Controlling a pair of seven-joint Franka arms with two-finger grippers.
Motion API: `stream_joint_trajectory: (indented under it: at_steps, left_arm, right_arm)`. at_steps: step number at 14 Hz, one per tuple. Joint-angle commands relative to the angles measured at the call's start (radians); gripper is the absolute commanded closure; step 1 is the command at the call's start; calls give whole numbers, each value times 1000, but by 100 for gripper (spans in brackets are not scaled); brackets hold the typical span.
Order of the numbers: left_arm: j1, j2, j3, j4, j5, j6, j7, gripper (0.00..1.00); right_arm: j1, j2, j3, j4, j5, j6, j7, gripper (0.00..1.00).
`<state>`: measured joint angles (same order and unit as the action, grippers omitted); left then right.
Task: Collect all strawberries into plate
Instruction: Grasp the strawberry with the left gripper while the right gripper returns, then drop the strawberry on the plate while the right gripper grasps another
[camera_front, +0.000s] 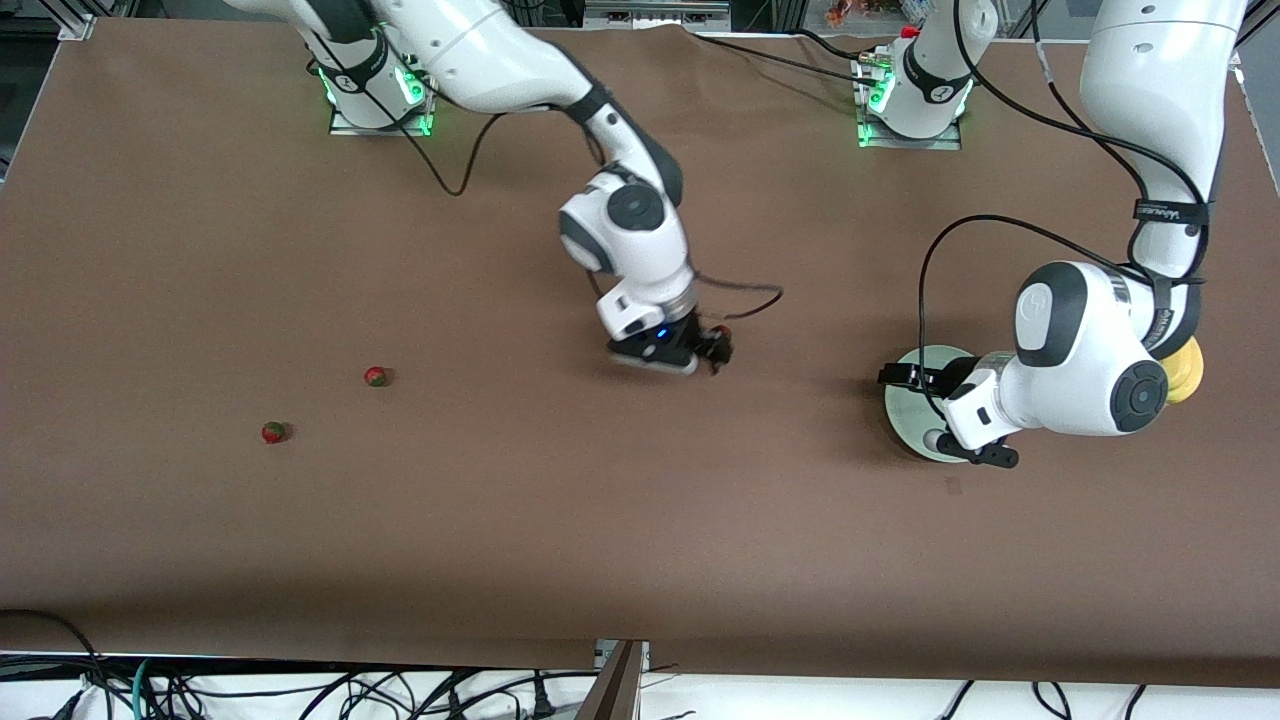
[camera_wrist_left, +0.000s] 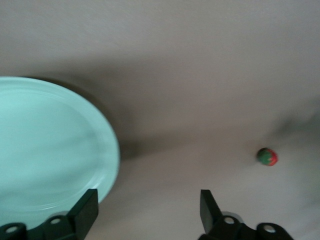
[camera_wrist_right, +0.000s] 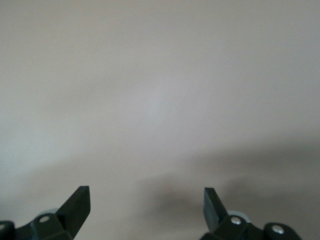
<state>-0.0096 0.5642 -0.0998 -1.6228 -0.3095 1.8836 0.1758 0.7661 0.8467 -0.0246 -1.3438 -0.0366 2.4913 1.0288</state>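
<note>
Red strawberry (camera_front: 723, 333) beside right end effector (camera_front: 716, 352).

A brown cloth (camera_front: 200, 250) covered the bench, with tangled black cables (camera_front: 300, 690) lying along its near edge.

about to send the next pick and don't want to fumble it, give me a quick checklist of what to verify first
1. Right gripper open and empty: ok.
2. Left gripper open and empty, over the plate's edge: ok.
3. Strawberries in the plate: not ok, the part in view holds none.
4. Part of the plate hidden under the left arm: cannot tell.
5. Loose strawberry collected: not ok, it lies on the table apart from the plate.
6. Farther strawberry and nearer strawberry, toward the right arm's end, free to grasp: ok, nothing crowds them.
</note>
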Motion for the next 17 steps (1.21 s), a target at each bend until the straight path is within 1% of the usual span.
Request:
stream_joint_trajectory:
  at_steps: [1, 2, 3, 4, 5, 7, 8, 9, 10, 12, 13, 15, 16, 17]
  left_arm:
    - [-6, -18, -9, -77, -89, 63, -13, 7]
    - [-7, -21, -21, -97, -120, 81, -51, 7]
    - [-7, -32, -58, -124, -123, 121, -105, 7]
    - [-9, -53, -98, -164, -122, 174, -175, 7]
    - [-33, -76, -121, -213, -112, 240, -258, 6]
    - [-128, -118, -123, -310, -112, 383, -402, 6]
    - [-174, -125, -123, -346, -111, 447, -486, 5]
    - [-228, -126, -121, -370, -100, 506, -569, 5]
    - [-287, -122, -117, -388, -62, 550, -660, 5]
    - [-351, -81, -118, -397, 76, 632, -812, 5]
    - [-380, -69, -118, -402, 114, 658, -879, 5]
    - [-392, -67, -118, -414, 177, 669, -929, 5]
    - [-392, -64, -118, -414, 193, 670, -931, 7]
    - [-392, -61, -118, -413, 193, 670, -934, 19]
  right_arm:
    - [-186, -66, 26, -20, 0, -164, -343, 0]
    - [-239, -70, 25, -21, 1, -211, -449, 0]
    - [-282, -78, 20, -24, -2, -260, -543, 0]
    - [-330, -80, 12, -28, -2, -297, -634, 0]
    - [-368, -80, 8, -28, -2, -330, -718, 0]
    - [-433, -81, -11, -44, -2, -406, -847, 0]
    - [-445, -84, -32, -61, -2, -429, -909, 0]
    - [-447, -107, -59, -90, -2, -445, -961, 0]
    - [-447, -129, -78, -131, -2, -445, -995, 0]
    - [-449, -170, -116, -228, -2, -428, -1045, 0]
    - [-449, -188, -129, -265, 1, -419, -1084, 0]
    - [-456, -236, -133, -366, 9, -390, -1099, 0]
    - [-458, -265, -133, -435, 11, -352, -1101, 0]
    - [-458, -288, -133, -504, 11, -300, -1101, 0]
